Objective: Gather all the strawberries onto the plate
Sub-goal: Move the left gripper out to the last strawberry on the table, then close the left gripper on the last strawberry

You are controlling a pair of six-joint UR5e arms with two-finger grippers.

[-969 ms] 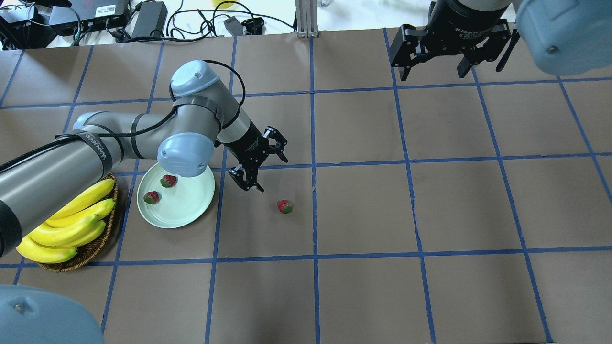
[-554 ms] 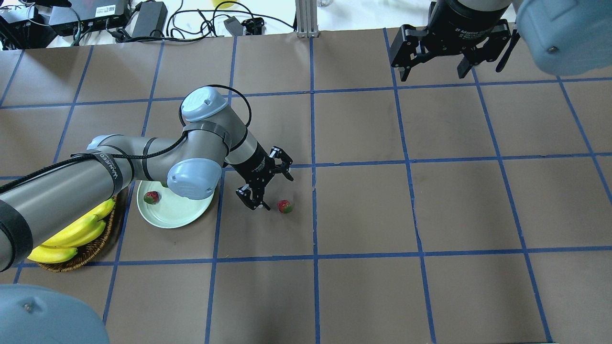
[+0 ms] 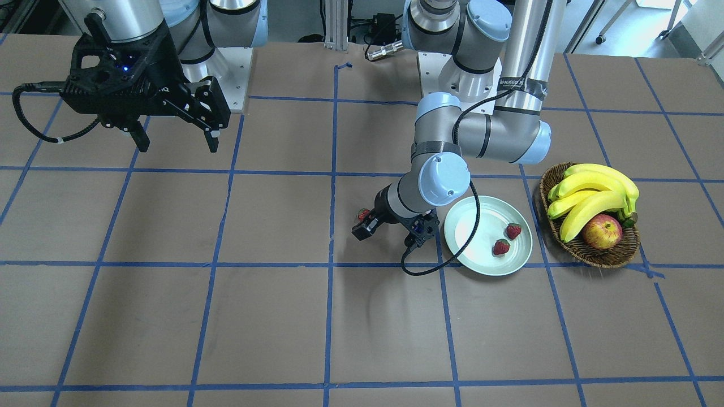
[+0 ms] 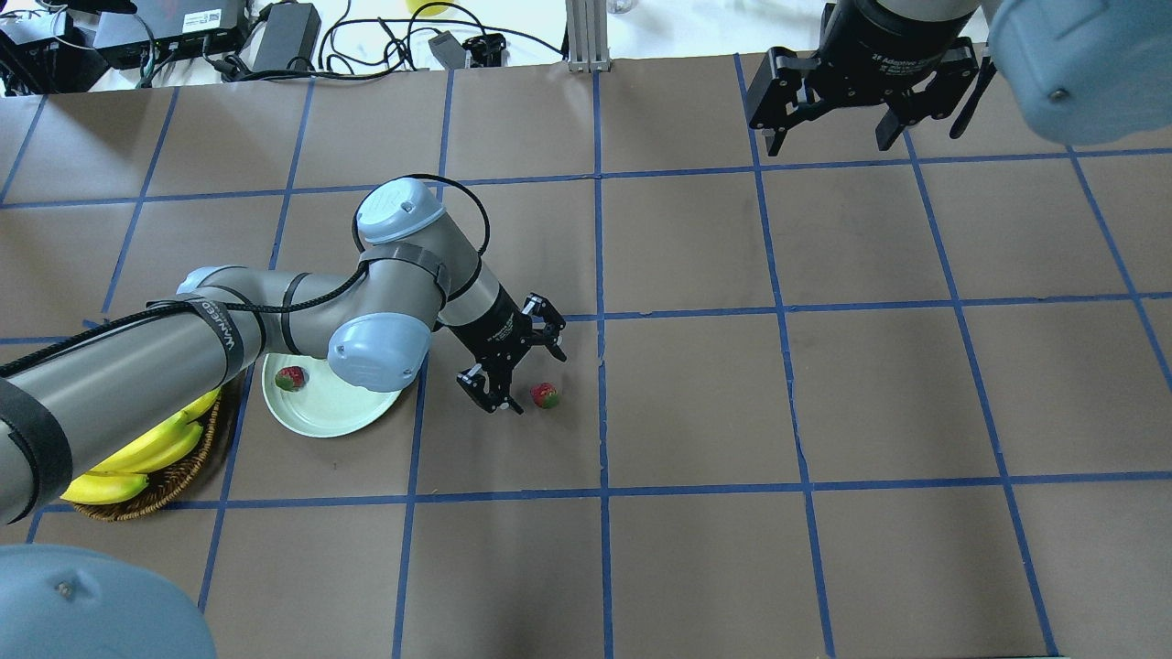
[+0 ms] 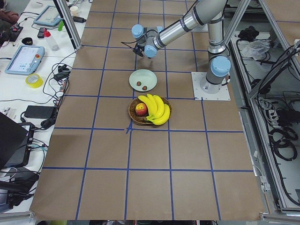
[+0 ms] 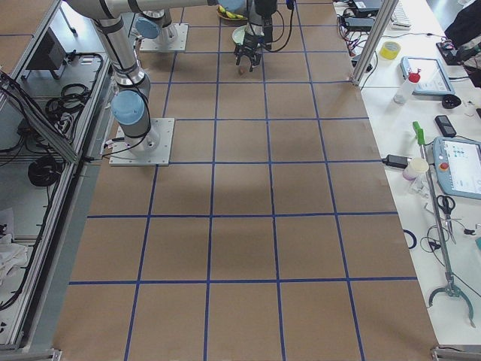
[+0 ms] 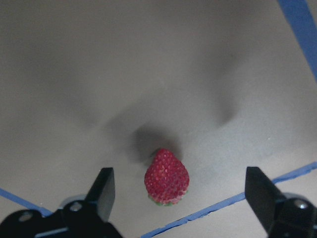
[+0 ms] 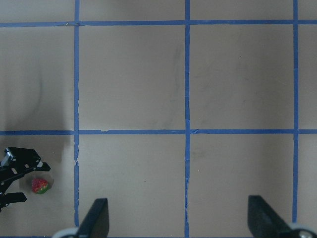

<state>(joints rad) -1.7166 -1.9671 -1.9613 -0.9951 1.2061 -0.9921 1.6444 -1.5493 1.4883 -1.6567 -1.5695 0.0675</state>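
One strawberry (image 4: 545, 395) lies on the brown table to the right of the plate (image 4: 320, 416); it also shows in the left wrist view (image 7: 167, 176). My left gripper (image 4: 536, 383) is open and low over it, with one finger on either side, not touching (image 7: 179, 184). Two strawberries lie in the pale green plate (image 3: 478, 215), one strawberry (image 3: 513, 230) beside the other (image 3: 501, 247). In the overhead view my left arm hides one of them. My right gripper (image 4: 830, 145) is open and empty, high over the far right of the table (image 3: 177, 148).
A brown wicker basket (image 3: 599, 257) with bananas (image 3: 588, 192) and an apple (image 3: 602, 232) stands just beyond the plate at the table's left side. Blue tape lines grid the table. Cables and boxes lie past the far edge.
My left arm has swung from above the plate toward the loose strawberry and come down, so the open fingers now flank it. The right gripper has not moved.
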